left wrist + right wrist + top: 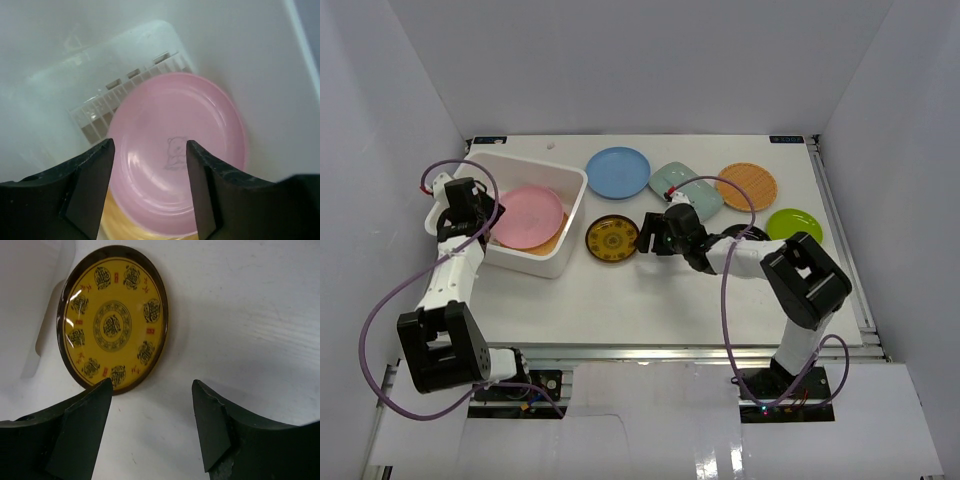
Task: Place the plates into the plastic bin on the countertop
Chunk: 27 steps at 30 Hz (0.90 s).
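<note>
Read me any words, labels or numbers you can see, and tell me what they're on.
Yellow plate: ring of dark emblems and small red characters, not legible.
Pink plate: faint bear drawing, no words.
Small labels at the far edge of the table: too small to read.

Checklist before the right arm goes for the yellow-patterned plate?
1. Left fingers open, holding nothing: ok.
2. Round pink plate inside white plastic bin, resting on tan-yellow plate: ok.
3. Right fingers open: ok.
4. Dark round plate with yellow pattern between right fingers: not ok, it lies ahead of them.
5. Finger height against that plate's rim: cannot tell.
</note>
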Tool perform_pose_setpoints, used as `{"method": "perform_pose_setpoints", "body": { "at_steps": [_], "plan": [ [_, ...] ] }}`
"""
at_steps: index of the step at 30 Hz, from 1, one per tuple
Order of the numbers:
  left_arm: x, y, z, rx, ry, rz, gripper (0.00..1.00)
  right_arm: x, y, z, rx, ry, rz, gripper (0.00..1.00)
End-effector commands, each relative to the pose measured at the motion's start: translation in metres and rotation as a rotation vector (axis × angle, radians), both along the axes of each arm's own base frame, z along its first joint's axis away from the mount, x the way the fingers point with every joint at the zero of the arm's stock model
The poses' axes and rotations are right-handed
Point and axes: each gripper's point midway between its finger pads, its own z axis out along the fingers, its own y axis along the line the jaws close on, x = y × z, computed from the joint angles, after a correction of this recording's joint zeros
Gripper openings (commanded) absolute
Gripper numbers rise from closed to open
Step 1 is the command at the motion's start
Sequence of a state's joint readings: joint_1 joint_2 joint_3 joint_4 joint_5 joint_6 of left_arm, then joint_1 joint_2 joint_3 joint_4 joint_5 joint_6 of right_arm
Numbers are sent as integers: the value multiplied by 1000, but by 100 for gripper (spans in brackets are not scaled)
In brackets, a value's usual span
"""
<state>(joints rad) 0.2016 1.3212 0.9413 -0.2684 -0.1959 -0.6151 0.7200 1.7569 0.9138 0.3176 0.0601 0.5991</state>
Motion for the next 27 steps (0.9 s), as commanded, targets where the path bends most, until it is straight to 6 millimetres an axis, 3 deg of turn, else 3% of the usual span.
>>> {"method": "perform_pose_setpoints", "body": {
  "at_steps": [1,2,3,5,7,8,10,12,14,17,20,23,24,25,26,27],
  "plan": [
    [6,-2,18,0,-59,-17,73,27,22,15,118,-16,-55,70],
    [8,-6,18,-4,-61,-43,77,28,25,4,137,26,-72,69],
    [9,-8,23,-6,-74,-54,84,33,28,6,158,27,-82,68],
    [9,-14,34,-19,-105,-82,86,36,28,-7,159,61,-109,65],
    [11,-29,55,-30,-177,-144,87,38,29,-10,179,84,-129,59],
    [6,-37,79,-17,-245,-177,87,38,30,-15,183,91,-128,57],
    [3,-74,108,-34,-344,-335,92,39,32,-19,199,110,-138,49],
    [-14,-114,138,-10,-445,-499,98,41,31,-24,214,111,-159,43],
    [-34,-137,152,10,-503,-586,98,42,27,-31,237,124,-191,33],
    [-60,-177,155,24,-536,-774,98,40,18,-40,265,165,-222,18],
    [-85,-203,164,36,-576,-917,98,41,7,-31,303,143,-243,8],
    [-104,-226,174,40,-623,-1051,98,40,-2,-3,318,76,-224,8],
    [-111,-229,183,53,-651,-1069,98,33,-16,-8,291,69,-244,8],
    [-114,-231,186,61,-664,-1080,98,29,-22,1,287,45,-243,8],
    [-118,-234,191,64,-680,-1091,98,26,-28,31,303,-31,-222,8],
    [-123,-235,198,73,-703,-1092,98,16,-40,30,276,-43,-228,8]
  ]
}}
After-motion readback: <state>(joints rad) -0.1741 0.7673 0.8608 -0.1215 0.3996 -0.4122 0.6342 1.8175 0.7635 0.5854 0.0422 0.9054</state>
